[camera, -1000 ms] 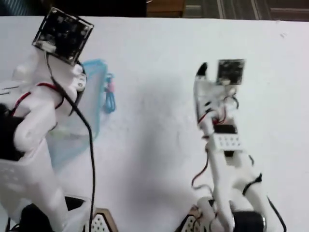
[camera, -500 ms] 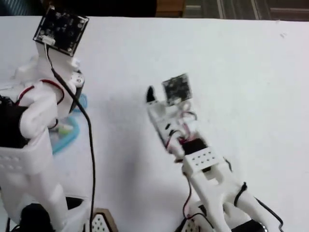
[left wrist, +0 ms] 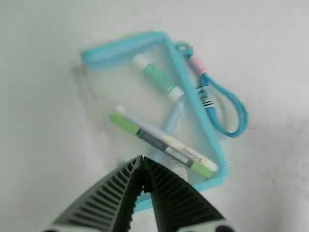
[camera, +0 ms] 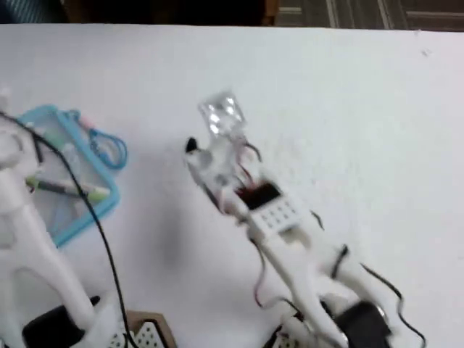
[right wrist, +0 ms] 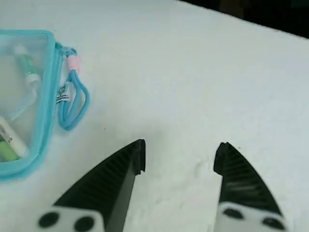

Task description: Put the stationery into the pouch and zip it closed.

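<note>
while the left hand [left wrist: 142, 160] is together and the right hand [right wrist: 181, 149] apart, the clear blue-trimmed pouch [left wrist: 104, 92] holds pens [left wrist: 161, 143].

Left arm [camera: 25, 235] crowds pouch [camera: 72, 156]; table [camera: 348, 87] stretch lies between pouch, right arm [camera: 290, 232].

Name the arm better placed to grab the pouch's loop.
Right, probably: the right claw is open, and the loop lies on the pouch's side facing it. The left claw is shut, above the pouch.
</note>
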### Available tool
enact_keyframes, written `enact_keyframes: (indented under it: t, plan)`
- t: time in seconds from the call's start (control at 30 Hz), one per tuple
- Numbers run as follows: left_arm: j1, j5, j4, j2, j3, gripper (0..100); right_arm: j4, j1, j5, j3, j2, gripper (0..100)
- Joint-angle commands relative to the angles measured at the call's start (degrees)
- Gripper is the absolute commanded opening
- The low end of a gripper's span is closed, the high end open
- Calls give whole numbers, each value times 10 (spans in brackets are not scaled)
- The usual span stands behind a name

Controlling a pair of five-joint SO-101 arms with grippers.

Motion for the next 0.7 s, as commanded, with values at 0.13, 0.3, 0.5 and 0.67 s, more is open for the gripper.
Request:
enact_keyframes:
  t: [0.13,0.3,0.5,0.67]
  plan:
    - [-84,5,-126,-4,156,24,175,-70,-87,-409,298,237]
    - [-87,5,-136,-4,183,24,269,-101,-123,-657,502,237]
    - [-87,8,-135,-3,183,24,376,-123,-153,-958,698,237]
    - [-87,8,-135,-3,183,24,458,-136,-151,-1157,824,237]
